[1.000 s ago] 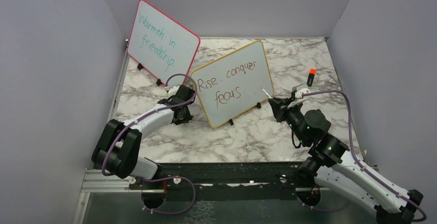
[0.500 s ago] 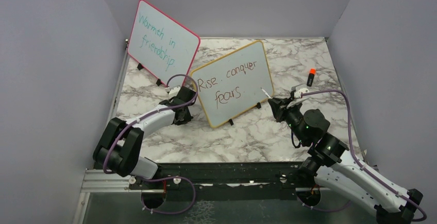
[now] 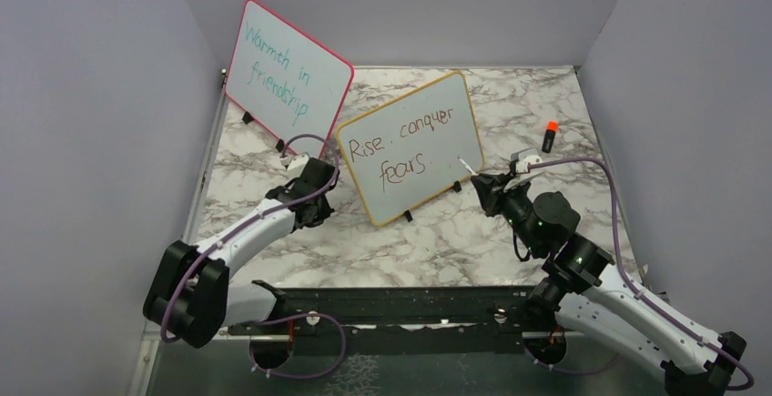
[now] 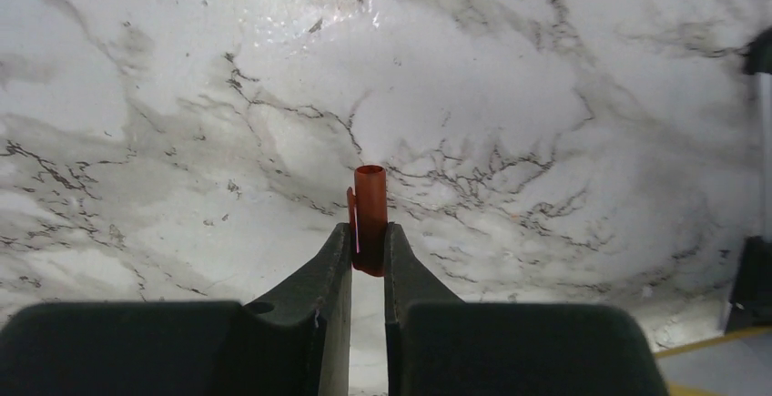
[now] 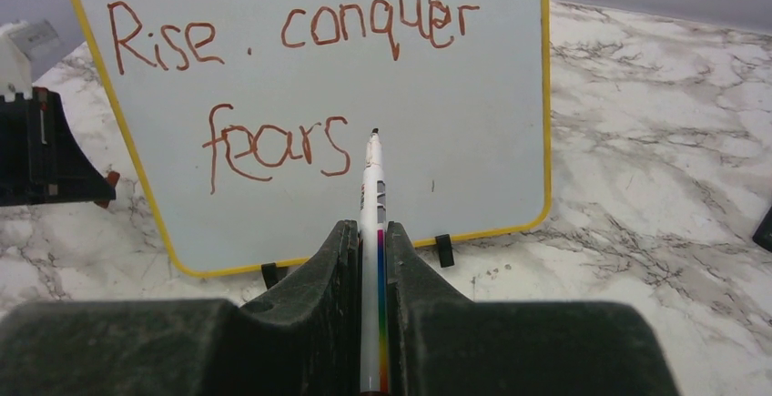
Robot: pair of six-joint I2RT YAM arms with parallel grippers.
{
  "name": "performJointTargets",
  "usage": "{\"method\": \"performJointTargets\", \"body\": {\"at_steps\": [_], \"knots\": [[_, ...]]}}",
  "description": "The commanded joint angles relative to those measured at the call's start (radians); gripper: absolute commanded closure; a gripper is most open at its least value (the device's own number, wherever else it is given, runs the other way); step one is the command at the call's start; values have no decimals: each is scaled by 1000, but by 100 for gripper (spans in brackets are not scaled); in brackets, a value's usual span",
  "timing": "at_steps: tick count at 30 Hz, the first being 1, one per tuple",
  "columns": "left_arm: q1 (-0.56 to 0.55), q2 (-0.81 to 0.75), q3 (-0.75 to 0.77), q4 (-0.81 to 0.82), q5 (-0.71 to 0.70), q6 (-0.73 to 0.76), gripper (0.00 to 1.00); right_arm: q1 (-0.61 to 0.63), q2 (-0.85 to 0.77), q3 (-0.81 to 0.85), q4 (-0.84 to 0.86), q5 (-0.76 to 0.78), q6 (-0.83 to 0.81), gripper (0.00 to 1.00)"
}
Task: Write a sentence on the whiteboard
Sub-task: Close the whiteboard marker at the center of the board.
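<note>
3 words are down on the whiteboard; the writing looks nearly done.
At its 9 o'clock the left pincer is clenched on a red-brown cap over the bench. The board stands mid-bench and carries the sentence in 2 lines. At its 3 o'clock the right pincer grasps a marker, tip just past "fears". Contact is unclear; perhaps only a full stop remains.

Right wrist view: whiteboard top edge cut off by the picture. Pen lower barrel buried between right claw fingers.
Left wrist view: red-brown cap base visible between left claw fingers.
Top view: orange-tipped object is a black marker.
</note>
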Motion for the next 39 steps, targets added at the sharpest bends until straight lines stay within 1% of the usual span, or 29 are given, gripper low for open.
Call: {"method": "performJointTargets", "body": {"at_steps": [1, 5, 9, 12, 19, 22, 26, 33, 37, 39], "knots": [[-3, -141, 4, -29, -33, 97, 100, -5, 18, 3, 9, -81, -18, 99], [-3, -294, 32, -33, -3, 234, 100, -5, 31, 16, 16, -162, -23, 99], [-3, -454, 77, -32, 58, 407, 100, -5, 39, 33, 19, -243, -16, 100], [-3, -520, 134, -24, 134, 547, 100, -5, 49, 49, 25, -304, -10, 100], [-3, -511, 212, -30, 407, 854, 100, -5, 84, 86, 40, -424, 20, 99], [-3, -499, 225, -30, 489, 968, 100, -5, 94, 105, 33, -443, 35, 100], [-36, -500, 246, -31, 553, 1071, 100, -5, 107, 126, 25, -491, 48, 100], [-92, -485, 279, -94, 658, 1267, 100, -5, 127, 131, 94, -570, 86, 100], [-153, -458, 286, -129, 684, 1389, 100, -5, 146, 125, 127, -616, 107, 99], [-177, -449, 290, -142, 674, 1449, 100, -5, 144, 114, 154, -628, 124, 100]]}}
